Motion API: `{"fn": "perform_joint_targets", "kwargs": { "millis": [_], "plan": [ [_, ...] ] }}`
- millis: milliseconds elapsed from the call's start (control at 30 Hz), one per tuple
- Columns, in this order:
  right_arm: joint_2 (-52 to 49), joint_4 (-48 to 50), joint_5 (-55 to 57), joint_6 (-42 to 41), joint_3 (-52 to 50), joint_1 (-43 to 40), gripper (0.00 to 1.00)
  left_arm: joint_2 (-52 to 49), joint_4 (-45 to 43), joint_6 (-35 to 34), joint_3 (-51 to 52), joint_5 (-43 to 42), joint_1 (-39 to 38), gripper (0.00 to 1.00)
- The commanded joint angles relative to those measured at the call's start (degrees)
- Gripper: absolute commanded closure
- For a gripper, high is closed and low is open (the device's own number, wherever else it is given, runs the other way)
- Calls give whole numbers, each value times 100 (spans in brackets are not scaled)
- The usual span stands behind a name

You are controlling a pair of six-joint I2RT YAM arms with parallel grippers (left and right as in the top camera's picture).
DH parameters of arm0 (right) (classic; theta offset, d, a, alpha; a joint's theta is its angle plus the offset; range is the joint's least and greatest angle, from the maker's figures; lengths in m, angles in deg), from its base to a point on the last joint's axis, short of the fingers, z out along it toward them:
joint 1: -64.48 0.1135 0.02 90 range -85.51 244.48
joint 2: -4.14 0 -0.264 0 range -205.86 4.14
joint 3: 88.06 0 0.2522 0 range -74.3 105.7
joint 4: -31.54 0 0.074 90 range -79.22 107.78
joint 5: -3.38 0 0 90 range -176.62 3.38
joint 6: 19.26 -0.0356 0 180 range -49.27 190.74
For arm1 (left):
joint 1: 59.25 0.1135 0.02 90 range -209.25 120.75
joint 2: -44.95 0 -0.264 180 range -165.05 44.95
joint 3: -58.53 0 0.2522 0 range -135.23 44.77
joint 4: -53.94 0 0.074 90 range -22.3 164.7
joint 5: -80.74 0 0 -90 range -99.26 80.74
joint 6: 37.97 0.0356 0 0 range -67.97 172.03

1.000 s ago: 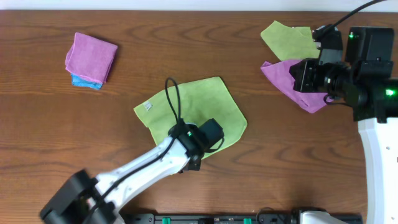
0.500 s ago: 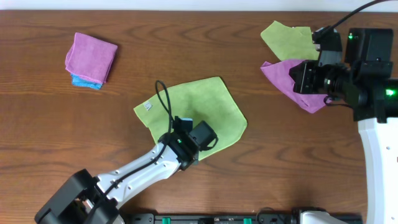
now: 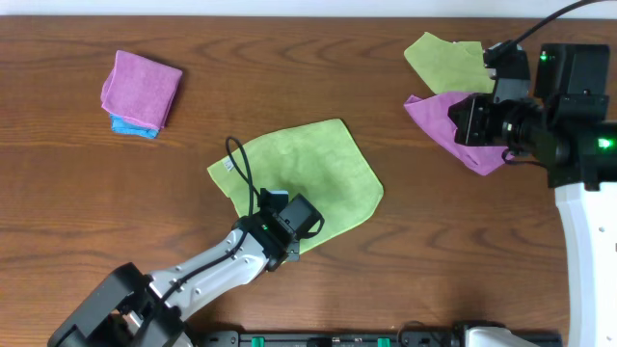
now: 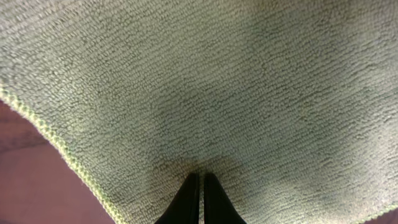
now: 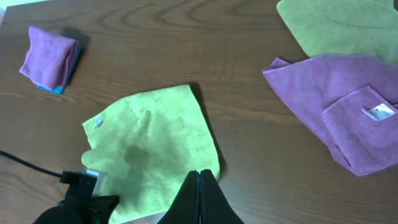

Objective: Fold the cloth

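The lime-green cloth [image 3: 299, 173] lies flat in the middle of the table, with its white tag [image 3: 229, 164] at the left corner. It also shows in the right wrist view [image 5: 155, 143] and fills the left wrist view [image 4: 205, 87]. My left gripper [image 4: 200, 175] is shut on the cloth's near edge, its tips low over the table; from overhead it sits at the cloth's front edge [image 3: 299, 220]. My right gripper [image 5: 199, 173] is shut and empty, held high at the right side of the table [image 3: 472, 120].
A purple cloth [image 3: 453, 125] with a white tag [image 5: 377, 111] and a duller green cloth [image 3: 445, 58] lie at the back right. A folded purple cloth on a blue one [image 3: 141, 92] sits at the back left. A black cable [image 3: 246, 173] crosses the lime cloth.
My left gripper has come down at the cloth's front edge. The right arm has not moved.
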Motion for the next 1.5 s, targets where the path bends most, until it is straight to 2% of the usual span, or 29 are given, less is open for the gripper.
{"fn": "perform_joint_targets", "kwargs": {
  "millis": [0,200,400,433,500,567,600,633,767,967,1133,1467],
  "plan": [
    [17,-9,-39,79,52,-24,99,-157,382,-129,297,-671,2,94],
    [-33,-9,-48,127,11,-20,99,-157,1231,-149,297,-859,2,94],
    [-450,61,-621,621,-352,125,99,-157,1266,-238,297,-1119,0,94],
    [-621,92,-820,743,-426,149,94,-157,1241,-238,297,-1130,0,94],
    [-984,188,-1257,977,-553,164,67,-157,1202,-275,297,-1187,-4,94],
    [-1440,273,-1860,1261,-629,157,64,-157,1200,-284,297,-1200,-4,94],
    [-1709,302,-2149,1416,-638,157,58,-157,1200,-284,297,-1211,-4,94],
    [-1969,328,-2428,1554,-638,157,47,-157,1200,-284,297,-1233,-4,94],
    [-2905,503,-3512,2020,-638,181,34,-157,1161,-297,297,-1290,-4,94],
    [-3993,1132,-4249,2114,-638,365,33,-157,1154,-295,297,-1309,-4,94],
    [-4422,1596,-4282,2061,-638,697,31,-157,1152,-295,297,-1311,-4,94],
    [-4465,2428,-2756,1078,-638,1058,29,-157,1137,-291,297,-1416,-4,94]
  ]
}}
